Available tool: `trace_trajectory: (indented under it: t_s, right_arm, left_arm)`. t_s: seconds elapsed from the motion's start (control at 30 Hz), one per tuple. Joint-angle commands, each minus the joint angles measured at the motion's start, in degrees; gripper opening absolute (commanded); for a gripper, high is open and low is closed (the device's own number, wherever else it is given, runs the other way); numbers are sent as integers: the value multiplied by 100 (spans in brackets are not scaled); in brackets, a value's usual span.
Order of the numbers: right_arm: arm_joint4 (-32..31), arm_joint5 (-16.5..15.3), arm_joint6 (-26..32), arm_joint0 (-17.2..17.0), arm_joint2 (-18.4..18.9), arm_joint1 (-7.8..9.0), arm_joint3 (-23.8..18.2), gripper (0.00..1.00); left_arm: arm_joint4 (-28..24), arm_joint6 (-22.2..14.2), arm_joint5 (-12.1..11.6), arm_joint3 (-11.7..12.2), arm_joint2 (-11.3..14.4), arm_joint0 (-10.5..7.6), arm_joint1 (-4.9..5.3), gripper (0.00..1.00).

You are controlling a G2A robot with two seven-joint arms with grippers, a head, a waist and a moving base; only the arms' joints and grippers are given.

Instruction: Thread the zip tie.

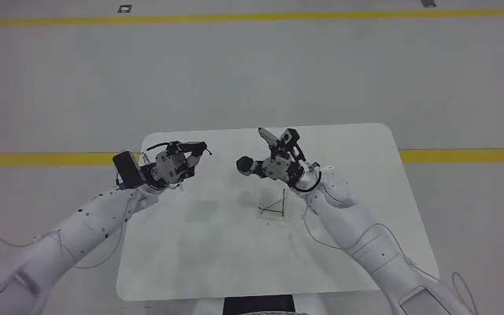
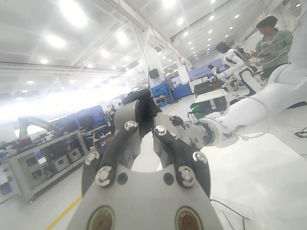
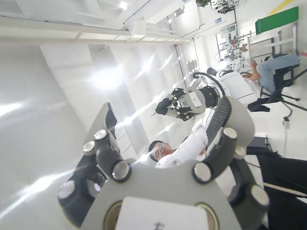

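Observation:
Thin black zip ties lie crossed on the white table, just in front of my right arm; in the left wrist view they show as zip ties on the tabletop. My left gripper hovers over the table's far left part. It is shut on a thin black zip tie that sticks out past the fingertips. My right gripper is raised over the far middle of the table, open and empty, and faces the left gripper across a gap.
The table's far edge lies just beyond both grippers. Yellow floor lines run past the table. There is bare tabletop toward the near side and the right.

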Motion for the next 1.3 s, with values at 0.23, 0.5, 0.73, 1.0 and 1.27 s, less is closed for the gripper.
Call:
trace_trajectory:
  t_s: [0.23, 0.5, 0.73, 1.0, 1.27]
  right_arm:
    - [-331, -209, 24, 26, 8, 0, -12, 100]
    - [-1309, -574, -178, 27, 33, 35, -127, 100]
    - [-2967, -1122, -609, -48, 141, 64, -410, 100]
    - [-4936, -1122, -1472, -226, 334, 13, -1180, 100]
    - [-5014, -1122, -1515, -231, 333, 10, -1228, 100]
  left_arm:
    - [0, 0, 0, 0, 0, 0, 0, 0]
    - [0, 0, 0, 0, 0, 0, 0, 0]
    - [0, 0, 0, 0, 0, 0, 0, 0]
    - [0, 0, 0, 0, 0, 0, 0, 0]
    - [0, 0, 0, 0, 0, 0, 0, 0]
